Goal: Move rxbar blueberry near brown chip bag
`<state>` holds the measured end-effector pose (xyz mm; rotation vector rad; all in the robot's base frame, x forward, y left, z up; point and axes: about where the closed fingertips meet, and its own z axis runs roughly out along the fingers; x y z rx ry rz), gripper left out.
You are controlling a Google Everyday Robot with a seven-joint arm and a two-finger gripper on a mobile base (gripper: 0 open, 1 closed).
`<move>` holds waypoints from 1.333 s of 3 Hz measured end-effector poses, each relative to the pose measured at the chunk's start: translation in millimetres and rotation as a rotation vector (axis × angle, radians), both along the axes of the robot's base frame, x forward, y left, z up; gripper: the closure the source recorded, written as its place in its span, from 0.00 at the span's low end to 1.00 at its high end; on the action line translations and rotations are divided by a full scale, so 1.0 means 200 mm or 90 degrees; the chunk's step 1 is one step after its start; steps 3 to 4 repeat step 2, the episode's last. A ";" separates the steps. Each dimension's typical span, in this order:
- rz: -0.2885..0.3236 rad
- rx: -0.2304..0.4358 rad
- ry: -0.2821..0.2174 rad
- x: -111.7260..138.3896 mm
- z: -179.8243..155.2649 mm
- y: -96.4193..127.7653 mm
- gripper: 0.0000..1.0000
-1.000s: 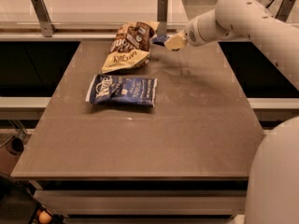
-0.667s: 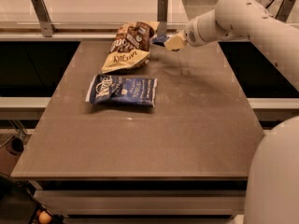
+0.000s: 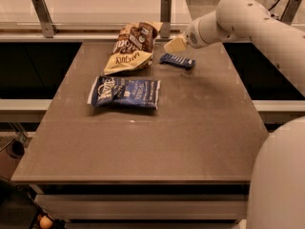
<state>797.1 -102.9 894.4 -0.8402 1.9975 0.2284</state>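
Dark-blue rxbar blueberry (image 3: 177,60): we are logging it lying flat on the desk (image 3: 190,142), just right of the brown chip bag (image 3: 131,46), long axis running left to right, slightly tilted. End effector (image 3: 174,45): hovering just above and behind the bar, apart from it; we are not managing to tell whether it is open or closed.

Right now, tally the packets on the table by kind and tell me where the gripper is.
Chip bags: 2, the crinkled brown-and-cream chip bag and the flat blue-and-white chip bag.
Snack bars: 1, the small dark-blue rectangular bar wrapper.
Total: 3 packets.
The gripper hangs just past the bar, beside the brown bag.
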 end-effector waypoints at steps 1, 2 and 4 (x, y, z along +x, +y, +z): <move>0.001 0.000 0.001 0.00 -0.01 0.01 0.00; 0.001 0.000 0.001 0.00 -0.01 0.01 0.00; 0.001 0.000 0.001 0.00 -0.01 0.01 0.00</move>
